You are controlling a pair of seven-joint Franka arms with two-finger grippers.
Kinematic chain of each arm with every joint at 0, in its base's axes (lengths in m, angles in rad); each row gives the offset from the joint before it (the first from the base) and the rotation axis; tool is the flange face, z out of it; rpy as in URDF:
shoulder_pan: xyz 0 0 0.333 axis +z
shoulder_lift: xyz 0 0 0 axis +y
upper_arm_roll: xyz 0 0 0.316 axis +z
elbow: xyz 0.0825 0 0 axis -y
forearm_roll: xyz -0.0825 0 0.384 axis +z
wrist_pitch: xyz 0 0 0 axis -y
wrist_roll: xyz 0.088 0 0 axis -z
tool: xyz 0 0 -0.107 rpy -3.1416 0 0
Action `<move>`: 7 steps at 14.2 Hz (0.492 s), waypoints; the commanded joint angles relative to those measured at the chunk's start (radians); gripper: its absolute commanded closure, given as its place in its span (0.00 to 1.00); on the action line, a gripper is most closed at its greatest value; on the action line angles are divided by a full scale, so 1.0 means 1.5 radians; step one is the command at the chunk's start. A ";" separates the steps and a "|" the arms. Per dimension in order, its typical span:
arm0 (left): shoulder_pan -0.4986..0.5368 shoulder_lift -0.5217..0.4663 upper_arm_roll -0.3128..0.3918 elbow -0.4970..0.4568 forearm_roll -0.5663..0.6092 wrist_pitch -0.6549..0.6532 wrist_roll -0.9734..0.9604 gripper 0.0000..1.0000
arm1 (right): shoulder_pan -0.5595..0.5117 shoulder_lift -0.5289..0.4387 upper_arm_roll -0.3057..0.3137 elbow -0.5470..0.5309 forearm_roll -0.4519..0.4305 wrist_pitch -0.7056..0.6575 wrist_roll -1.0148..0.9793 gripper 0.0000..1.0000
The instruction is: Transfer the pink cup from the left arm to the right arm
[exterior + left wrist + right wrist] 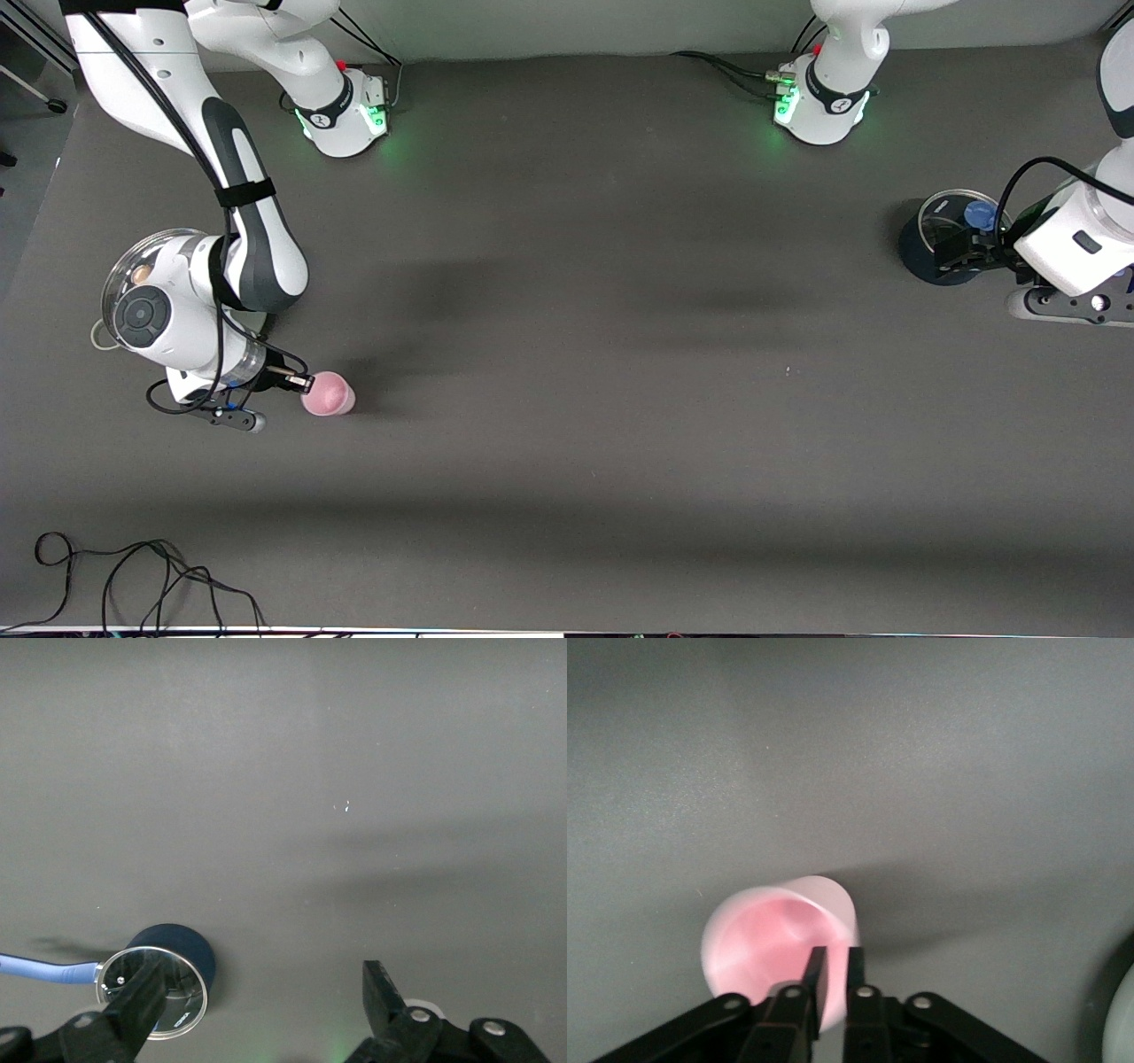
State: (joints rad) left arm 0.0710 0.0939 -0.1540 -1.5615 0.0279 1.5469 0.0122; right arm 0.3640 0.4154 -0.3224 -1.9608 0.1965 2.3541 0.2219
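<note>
The pink cup (329,394) sits low at the table near the right arm's end, its open mouth tilted toward the right wrist camera (775,935). My right gripper (304,384) (833,958) is opening at the cup's rim, one finger inside and one outside. I cannot tell whether the cup rests on the table. My left gripper (955,250) (263,979) is open and empty, held over a dark blue pot (921,257) at the left arm's end, and waits there.
The dark blue pot has a glass lid (152,992) and a blue handle (44,967). A second glass-lidded pot (142,261) stands under the right arm's wrist. Loose black cables (133,580) lie near the front edge at the right arm's end.
</note>
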 commanded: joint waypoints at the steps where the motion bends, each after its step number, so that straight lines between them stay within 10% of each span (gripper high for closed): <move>1: -0.114 -0.018 0.115 -0.017 -0.015 0.014 -0.002 0.00 | 0.003 -0.010 -0.003 -0.006 0.007 0.007 -0.013 0.73; 6: -0.138 -0.015 0.145 -0.016 -0.021 0.015 -0.001 0.01 | 0.003 -0.032 -0.006 -0.004 0.007 -0.006 -0.034 0.67; 7: -0.141 -0.015 0.148 -0.016 -0.024 0.015 0.000 0.01 | 0.003 -0.046 -0.007 0.002 0.007 -0.017 -0.033 0.31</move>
State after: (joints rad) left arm -0.1124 0.0939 0.0371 -1.5618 0.0067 1.5502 0.0124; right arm 0.3640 0.3999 -0.3241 -1.9577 0.1965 2.3541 0.2049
